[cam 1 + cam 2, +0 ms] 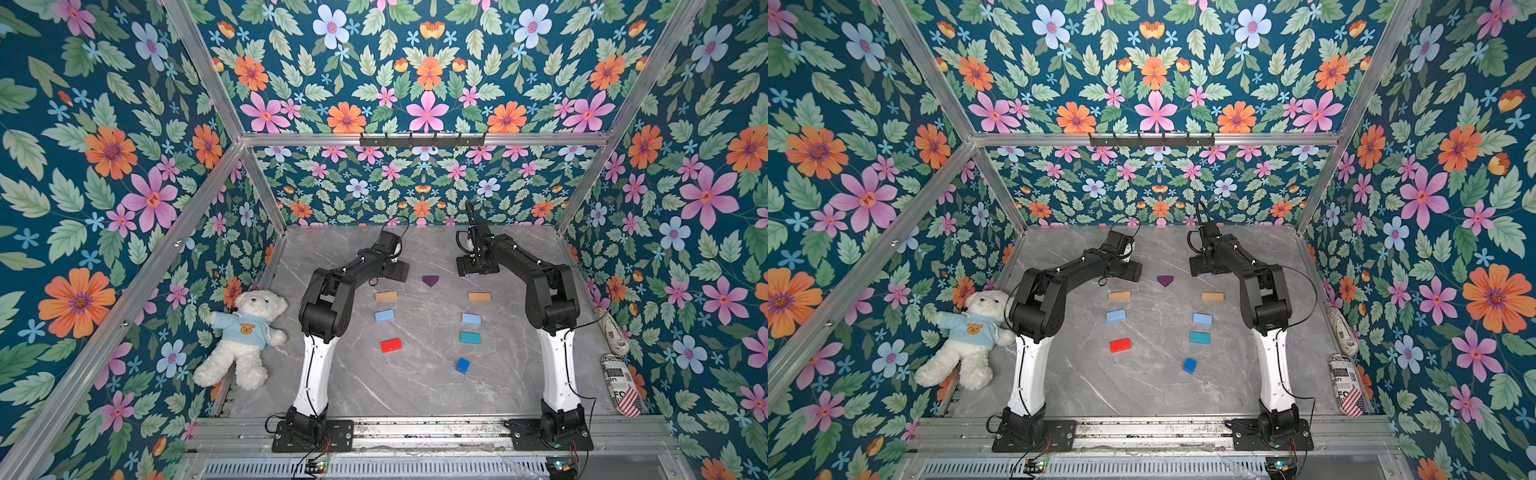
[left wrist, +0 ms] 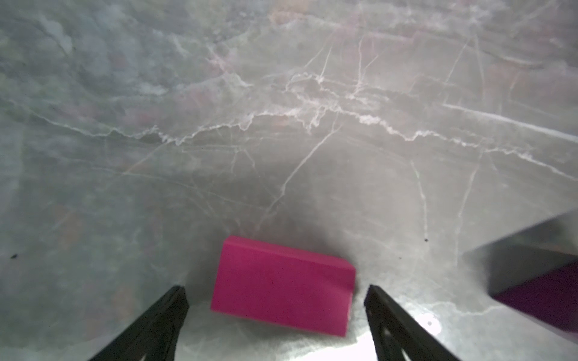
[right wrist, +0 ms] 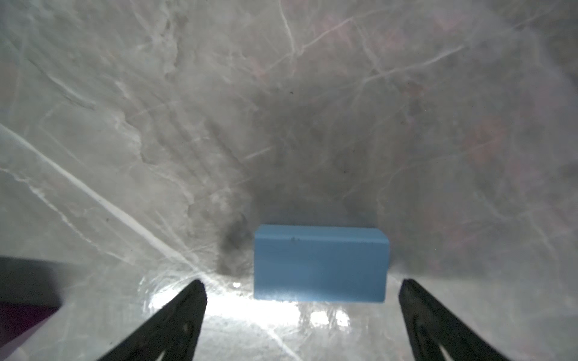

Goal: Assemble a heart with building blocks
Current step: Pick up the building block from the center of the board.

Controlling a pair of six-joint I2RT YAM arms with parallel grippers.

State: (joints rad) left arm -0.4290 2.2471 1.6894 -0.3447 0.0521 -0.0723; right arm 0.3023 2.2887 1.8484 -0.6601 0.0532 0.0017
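Note:
The building blocks lie apart on the marble table [image 1: 415, 386] in two loose columns; a heart is not in view. In a top view, a purple wedge [image 1: 430, 280] sits at the far middle. Down the left are tan [image 1: 386, 296], light blue [image 1: 384, 315] and red [image 1: 391, 345] bricks. Down the right are tan [image 1: 479, 296], light blue [image 1: 471, 319] and teal [image 1: 470, 337] bricks and a dark blue cube [image 1: 462, 365]. My left gripper [image 2: 275, 289] stands open astride a magenta brick [image 2: 283, 289], with gaps on both sides. My right gripper [image 3: 301, 282] stands open around a blue brick [image 3: 320, 265].
A white teddy bear [image 1: 243, 336] lies against the left wall. Two printed cloth rolls [image 1: 621, 384] lie along the right wall. Aluminium frame posts and flowered walls close in the table on three sides. The purple wedge [image 2: 544, 300] lies between the two grippers.

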